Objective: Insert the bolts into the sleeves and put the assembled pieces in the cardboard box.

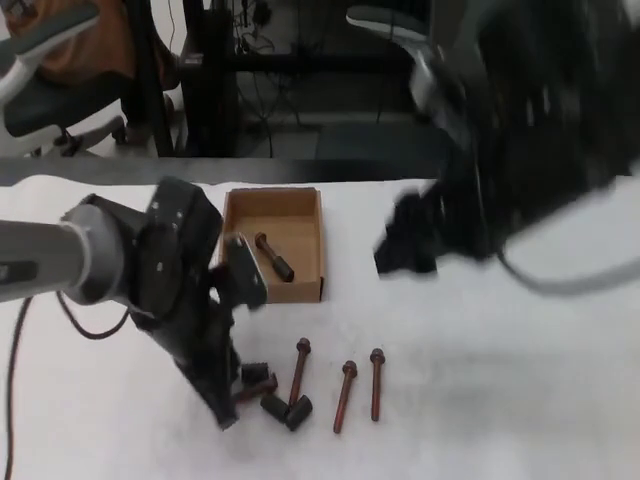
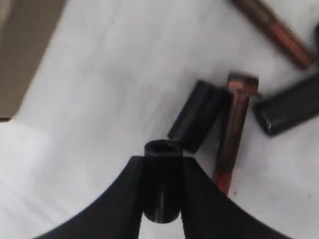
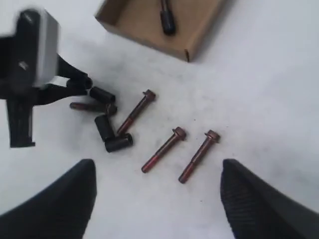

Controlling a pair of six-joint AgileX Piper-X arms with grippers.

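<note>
My left gripper (image 2: pixel 163 163) is shut on a black sleeve (image 2: pixel 162 199), held just above the white bench next to the pile of parts. Close by lie another sleeve (image 2: pixel 199 115), a copper bolt (image 2: pixel 233 130) touching it, and a third sleeve (image 2: pixel 289 107). Three more bolts (image 3: pixel 134 112) (image 3: pixel 163 149) (image 3: pixel 199 155) lie apart to the right of the pile. The cardboard box (image 1: pixel 312 262) holds one assembled piece (image 1: pixel 272 257). My right gripper (image 3: pixel 157 199) hangs open above the bolts, holding nothing.
The left arm (image 1: pixel 150 265) stands over the bench's left part, just left of the box. The right arm (image 1: pixel 470 215) hangs right of the box. Chairs and desk legs stand beyond the bench's far edge (image 1: pixel 400 180).
</note>
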